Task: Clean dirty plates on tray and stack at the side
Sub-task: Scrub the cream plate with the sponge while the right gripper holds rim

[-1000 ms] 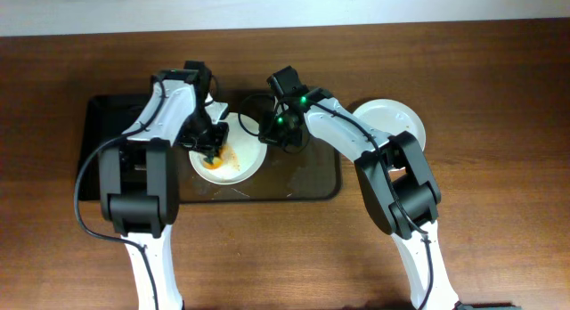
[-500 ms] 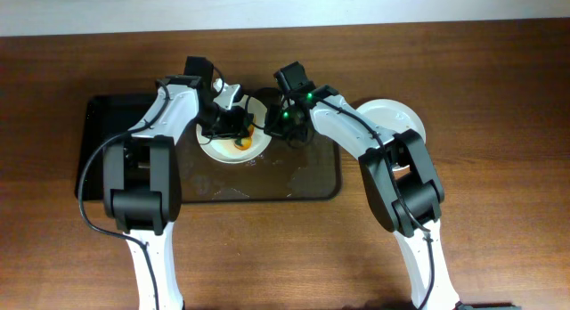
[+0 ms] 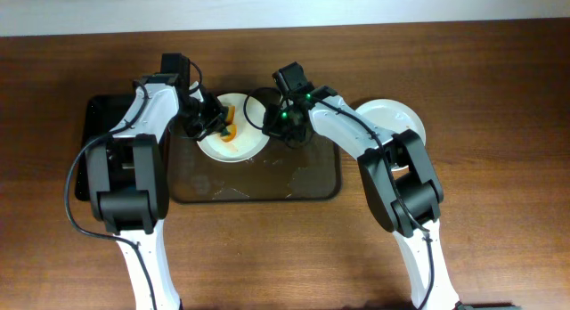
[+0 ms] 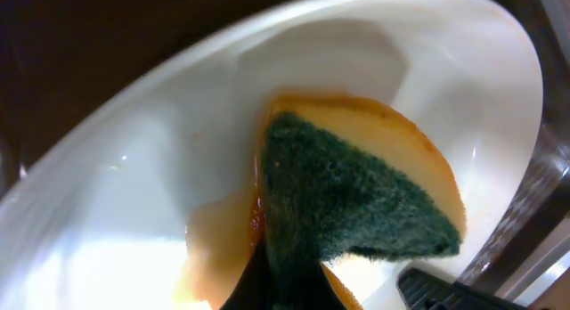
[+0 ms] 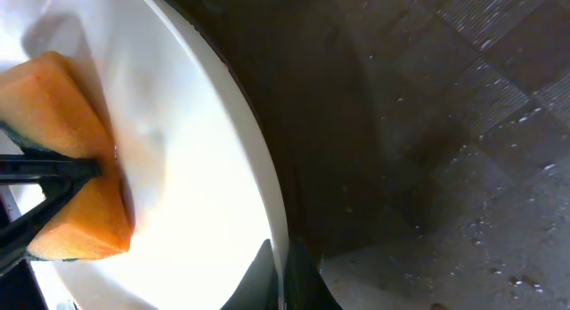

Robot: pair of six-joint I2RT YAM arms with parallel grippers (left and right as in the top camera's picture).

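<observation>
A white plate (image 3: 242,142) with orange-brown smear is held tilted over the far edge of the dark brown tray (image 3: 312,181). My right gripper (image 3: 278,127) is shut on the plate's right rim (image 5: 267,203). My left gripper (image 3: 212,123) is shut on an orange sponge with a green scrub side (image 4: 356,194), pressed against the plate's inside (image 4: 134,185). The sponge also shows in the right wrist view (image 5: 62,159). A clean white plate (image 3: 396,118) lies on the table right of the tray. The third plate is not in view.
A smaller black tray (image 3: 102,123) lies at the left, partly under my left arm. The brown tray's floor is wet with droplets (image 5: 481,167). Wooden table (image 3: 499,212) surrounds everything.
The plate stayed about where it was, held in my right gripper. My left gripper with the sponge moved away from me across the plate.
</observation>
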